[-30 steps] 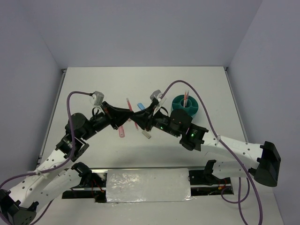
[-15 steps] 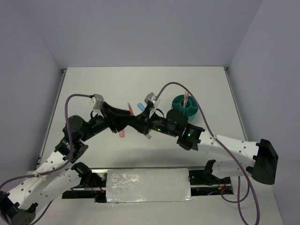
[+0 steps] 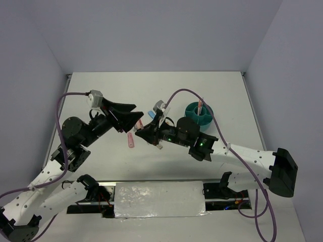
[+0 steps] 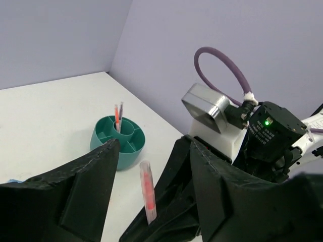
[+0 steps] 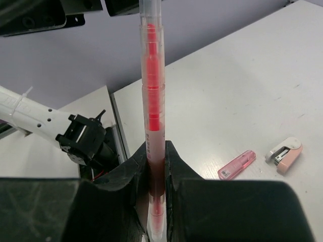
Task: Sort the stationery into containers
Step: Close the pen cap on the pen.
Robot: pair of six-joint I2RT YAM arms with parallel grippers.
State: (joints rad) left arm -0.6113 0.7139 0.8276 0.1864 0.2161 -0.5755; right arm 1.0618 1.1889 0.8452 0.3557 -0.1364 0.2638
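Right gripper (image 5: pixel 155 148) clamped on a clear pen (image 5: pixel 153 91) with a red core. The grip sits low on the barrel and most of the pen's length sticks out past the fingers. In the left wrist view the pen stands roughly upright, its tip in the gap between the left arm's fingers without touching either one. Left gripper (image 3: pixel 139 112) has its jaws well apart and holds nothing. In the top view the two grippers point at each other over the middle of the table (image 3: pixel 101 91), near but not in contact. The pen is in the air, well apart from the teal cup (image 3: pixel 191 115), which stands on the table beyond the right arm's wrist, toward the right side. The cup is round and split into inner compartments. Two thin pens (image 4: pixel 117 117), one orange-red and one grey, stand upright in it near the centre; which compartment they share I cannot tell. Loose on the table: a pink oblong piece (image 5: pixel 236 165) lying flat, and just beside it, not touching, a small pink-and-white block (image 5: pixel 284 153). A blue piece (image 3: pixel 151 115) lies on the table just past the right gripper in the top view, partly hidden by the arm. Right arm's purple cable arcs over the cup.
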